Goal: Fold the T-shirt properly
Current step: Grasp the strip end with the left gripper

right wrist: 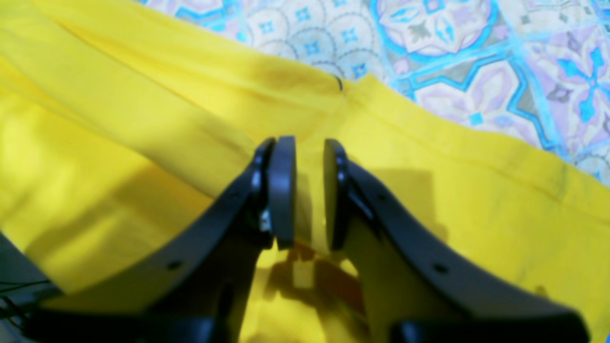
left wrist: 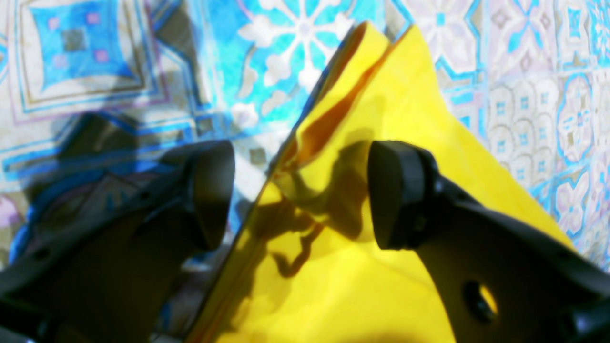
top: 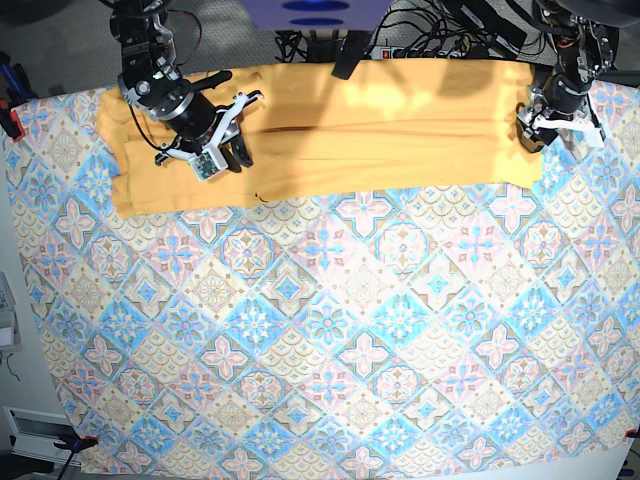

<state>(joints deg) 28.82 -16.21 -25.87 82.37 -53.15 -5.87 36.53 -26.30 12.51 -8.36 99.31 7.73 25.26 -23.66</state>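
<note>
The T-shirt is laid out as a long, narrow yellow-orange band along the far edge of the bench, which is covered by a blue-pink diamond-patterned tablecloth. The band reaches from near the far left corner almost to the far right corner as seen from the base camera, and a lengthwise fold line can be made out along its middle.

The left gripper is positioned at the end of the band by the far right corner in the base view. Its fingers are spread wide apart; a raised, creased edge of the cloth is seen between them, but it is not pinched.

The right gripper is placed over the other part of the band, toward the far left corner in the base view. Its fingers are drawn close together with only a narrow gap left, and yellow fabric is seen in that gap; whether the cloth is actually pinched cannot be told. A small dark mark is seen on the cloth near its near edge.
</note>
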